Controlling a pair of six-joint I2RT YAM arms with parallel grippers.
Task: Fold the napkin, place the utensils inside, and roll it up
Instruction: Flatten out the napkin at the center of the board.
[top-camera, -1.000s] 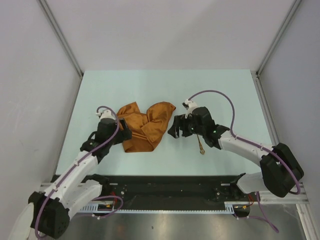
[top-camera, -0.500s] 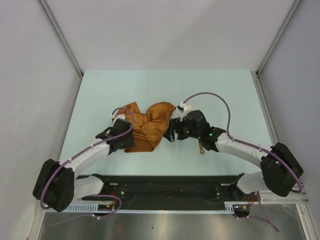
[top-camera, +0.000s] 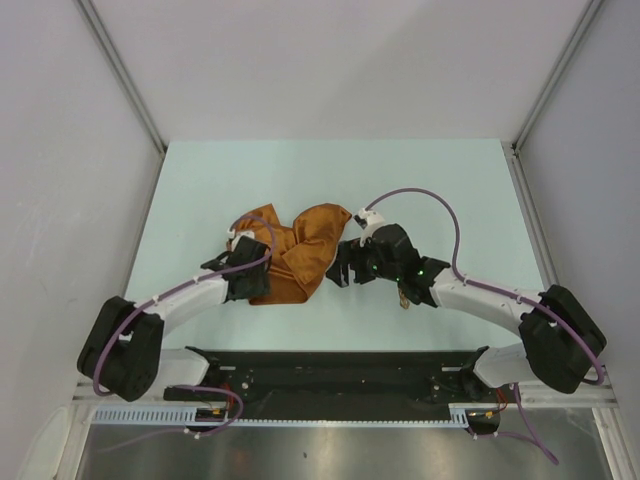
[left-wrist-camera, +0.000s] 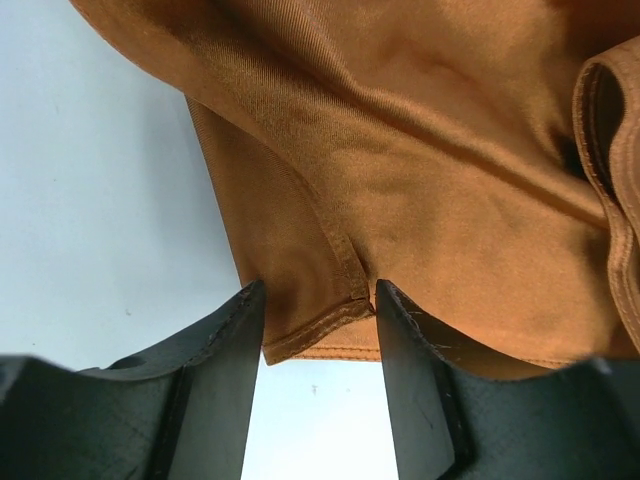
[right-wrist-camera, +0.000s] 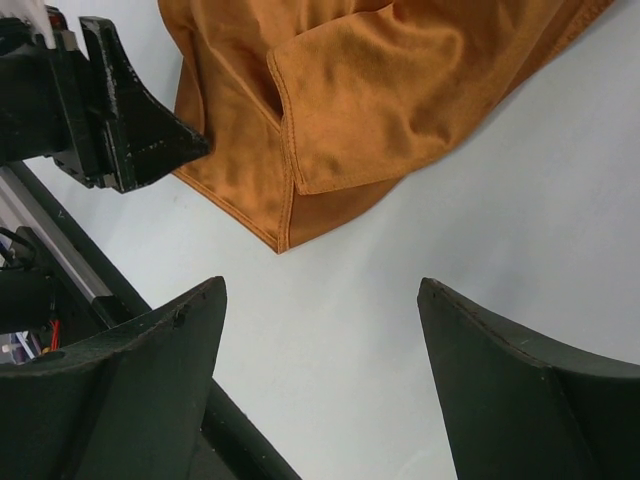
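Left gripper (left-wrist-camera: 315, 300) straddles a hem corner of the crumpled napkin (left-wrist-camera: 430, 170), jaws part-open to pinch it; right gripper (right-wrist-camera: 320, 290) hovers wide open and empty alongside, likely for spreading

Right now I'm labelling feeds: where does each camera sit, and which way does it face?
Top external: above, behind the arms, looking down on table and napkin; both arms show.
Left wrist: on the left arm, facing a napkin corner between its jaws.
Right wrist: on the right arm, facing down past its open jaws at the napkin's edge.
Shared: right wrist also shows the left jaws.
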